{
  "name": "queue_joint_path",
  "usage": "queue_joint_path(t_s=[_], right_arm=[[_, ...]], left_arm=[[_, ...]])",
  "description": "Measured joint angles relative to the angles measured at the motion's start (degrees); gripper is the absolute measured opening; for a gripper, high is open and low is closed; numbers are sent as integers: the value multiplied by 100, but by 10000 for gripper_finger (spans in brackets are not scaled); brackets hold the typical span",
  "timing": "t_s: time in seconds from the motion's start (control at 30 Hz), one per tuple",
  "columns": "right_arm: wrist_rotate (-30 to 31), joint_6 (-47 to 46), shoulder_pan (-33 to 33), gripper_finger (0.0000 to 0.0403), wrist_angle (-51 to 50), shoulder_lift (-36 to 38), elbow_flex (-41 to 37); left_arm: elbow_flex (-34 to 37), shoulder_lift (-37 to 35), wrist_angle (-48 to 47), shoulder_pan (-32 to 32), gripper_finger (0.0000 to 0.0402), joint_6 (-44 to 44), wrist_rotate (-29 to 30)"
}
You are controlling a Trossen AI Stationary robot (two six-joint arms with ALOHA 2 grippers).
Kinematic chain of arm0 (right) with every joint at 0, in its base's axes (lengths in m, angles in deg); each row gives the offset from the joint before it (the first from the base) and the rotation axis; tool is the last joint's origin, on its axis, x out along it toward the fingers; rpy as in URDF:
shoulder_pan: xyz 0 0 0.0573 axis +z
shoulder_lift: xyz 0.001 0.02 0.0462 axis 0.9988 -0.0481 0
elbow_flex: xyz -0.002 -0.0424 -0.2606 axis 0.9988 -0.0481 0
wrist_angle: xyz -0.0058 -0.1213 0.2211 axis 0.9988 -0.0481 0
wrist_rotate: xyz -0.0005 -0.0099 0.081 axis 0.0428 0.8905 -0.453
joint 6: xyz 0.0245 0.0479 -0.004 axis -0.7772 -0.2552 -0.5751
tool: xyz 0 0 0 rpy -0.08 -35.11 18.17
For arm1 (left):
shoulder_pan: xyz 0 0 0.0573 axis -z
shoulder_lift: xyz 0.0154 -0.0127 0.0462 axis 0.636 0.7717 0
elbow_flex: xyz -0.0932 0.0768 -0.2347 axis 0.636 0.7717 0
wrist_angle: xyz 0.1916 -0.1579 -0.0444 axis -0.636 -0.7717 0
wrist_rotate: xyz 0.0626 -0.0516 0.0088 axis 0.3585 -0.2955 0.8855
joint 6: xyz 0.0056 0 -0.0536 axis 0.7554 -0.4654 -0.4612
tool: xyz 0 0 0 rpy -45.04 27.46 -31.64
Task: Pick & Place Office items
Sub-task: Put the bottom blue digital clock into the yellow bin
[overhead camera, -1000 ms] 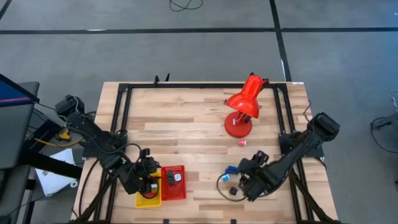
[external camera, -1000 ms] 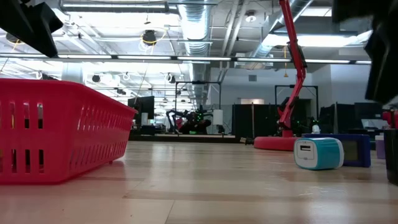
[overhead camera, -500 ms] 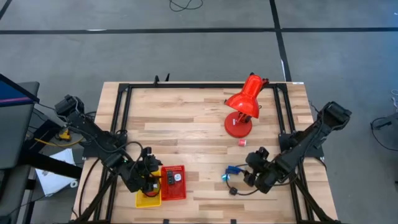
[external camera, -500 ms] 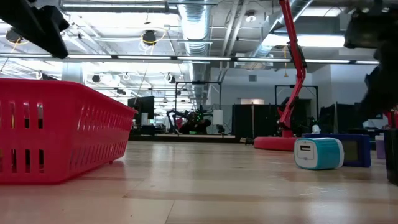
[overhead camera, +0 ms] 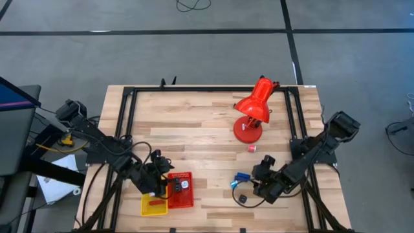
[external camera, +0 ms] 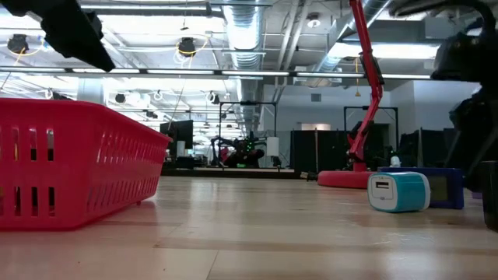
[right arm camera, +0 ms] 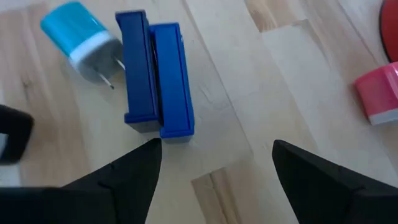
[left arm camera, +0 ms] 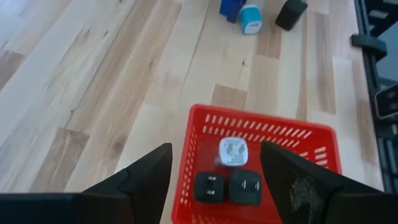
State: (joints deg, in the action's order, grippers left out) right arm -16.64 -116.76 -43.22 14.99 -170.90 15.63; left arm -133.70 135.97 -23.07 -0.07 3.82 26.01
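Note:
My left gripper (left arm camera: 214, 152) hangs open above the red tray (left arm camera: 311, 134), touching nothing. In the tray lie a white charger (left arm camera: 232, 151) and two black chargers (left arm camera: 209, 185). My right gripper (right arm camera: 216, 146) stands open just short of a blue block (right arm camera: 155, 71) that lies flat on the table. Beside the block lie a cyan-and-white charger (right arm camera: 84, 37) and, farther off, a pink piece (right arm camera: 379, 93). From above, the left gripper (overhead camera: 160, 181) is at the near left and the right gripper (overhead camera: 260, 183) at the near right.
A red desk lamp (overhead camera: 252, 110) stands at the far right. A yellow tray (overhead camera: 154, 206) holding a small red piece lies next to the red tray (overhead camera: 180, 189). A black piece lies near the front edge. Bare wood fills the table's middle.
My right gripper has come down toward the table near the blue block and tipped more steeply. My left gripper has shifted a little toward the table's right, over the red tray, uncovering the yellow tray.

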Motion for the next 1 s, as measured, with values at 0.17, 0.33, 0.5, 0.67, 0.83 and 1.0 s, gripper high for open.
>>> queue_joint_path(t_s=[0.17,0.33,0.5,0.67,0.83,1.0], right_arm=[[17,95,-53,292,122,-259,0],[3,224,-76,290,492,-402,2],[55,381,-211,290,504,-397,2],[33,736,-430,277,694,-397,2],[-283,823,-571,220,729,-395,11],[-319,827,-574,122,721,-393,13]], left_arm=[[0,0,49,-73,238,0,1],[0,0,51,-94,239,0,1],[0,0,41,-94,237,2,1],[0,0,38,-94,237,1,1],[0,0,36,-94,237,2,0],[0,0,41,-94,237,1,0]])
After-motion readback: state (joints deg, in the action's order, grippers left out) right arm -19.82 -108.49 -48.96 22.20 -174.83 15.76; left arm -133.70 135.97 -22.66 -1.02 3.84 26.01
